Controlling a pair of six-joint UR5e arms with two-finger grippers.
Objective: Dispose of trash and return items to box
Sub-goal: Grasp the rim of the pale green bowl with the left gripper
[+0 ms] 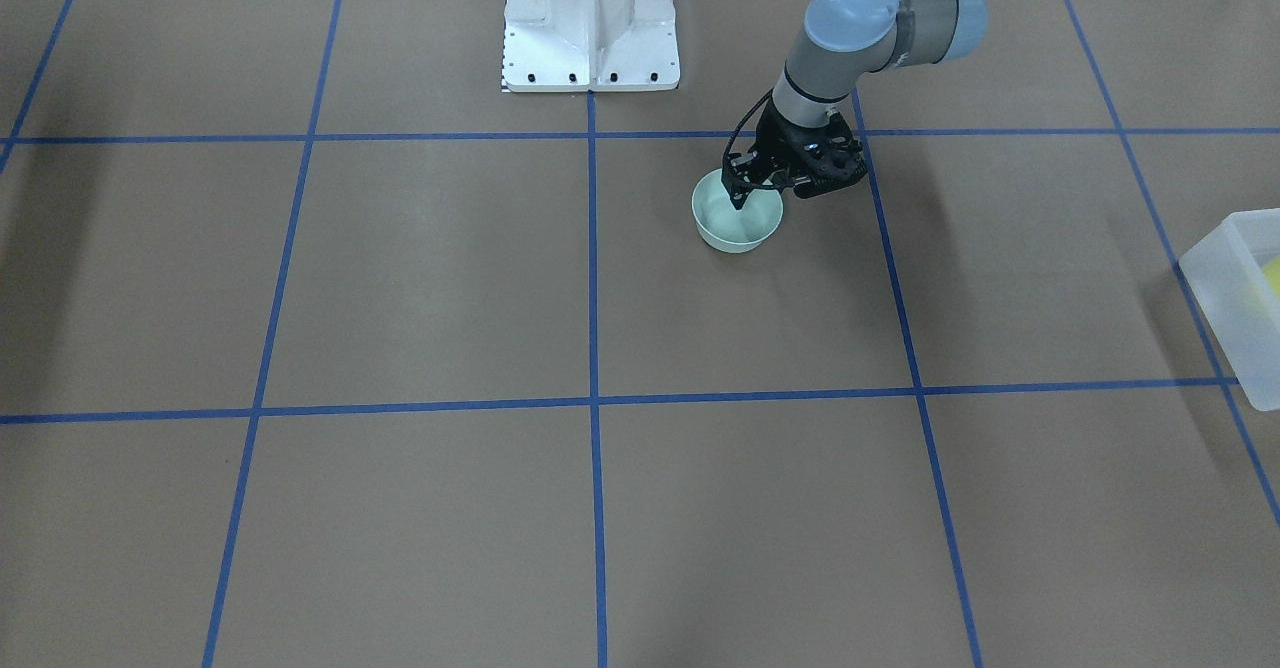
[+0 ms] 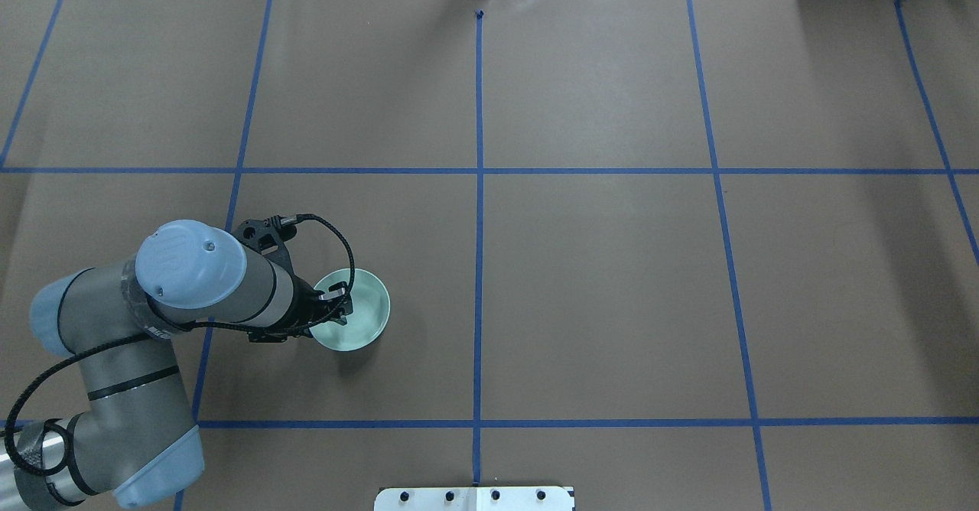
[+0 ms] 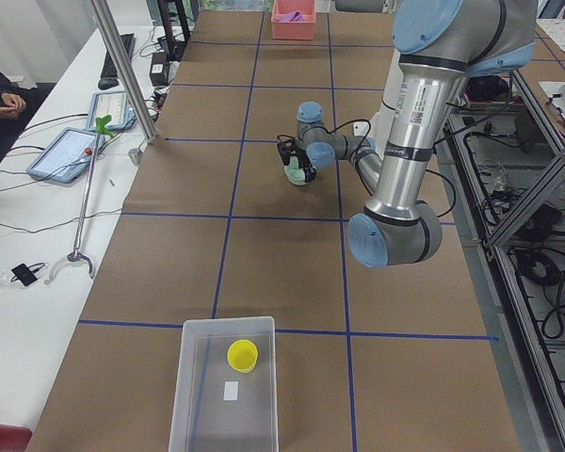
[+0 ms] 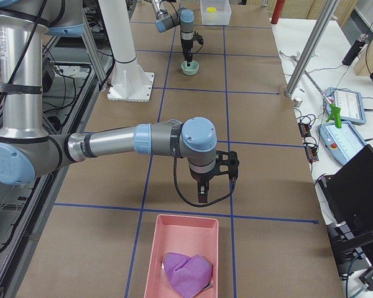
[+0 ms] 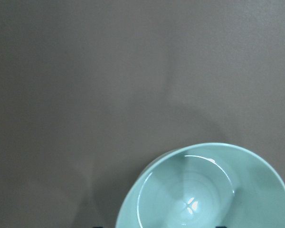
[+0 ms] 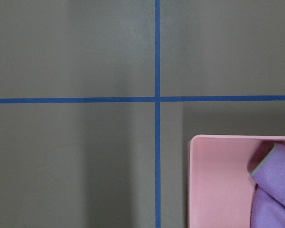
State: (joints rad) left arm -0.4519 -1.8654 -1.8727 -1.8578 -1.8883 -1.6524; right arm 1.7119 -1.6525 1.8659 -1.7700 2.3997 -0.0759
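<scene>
The table [image 2: 612, 266] is covered in flat brown, and a grid of blue tape lines [image 2: 479, 228] is laid over it. The bowl [image 2: 365, 320] is seen in pale mint green (glossy, with white glints inside). Bright yellow is shown by the cup [image 3: 242, 355], against the frosted, translucent white of the box [image 3: 207, 377]. The tray [image 4: 183, 233] is coloured pink, the cloth [image 4: 186, 273] purple. The left arm [image 2: 122, 388] is finished in grey with light-blue caps, the left gripper [image 2: 336, 298] in black, the pedestal [image 1: 590, 28] in white.
</scene>
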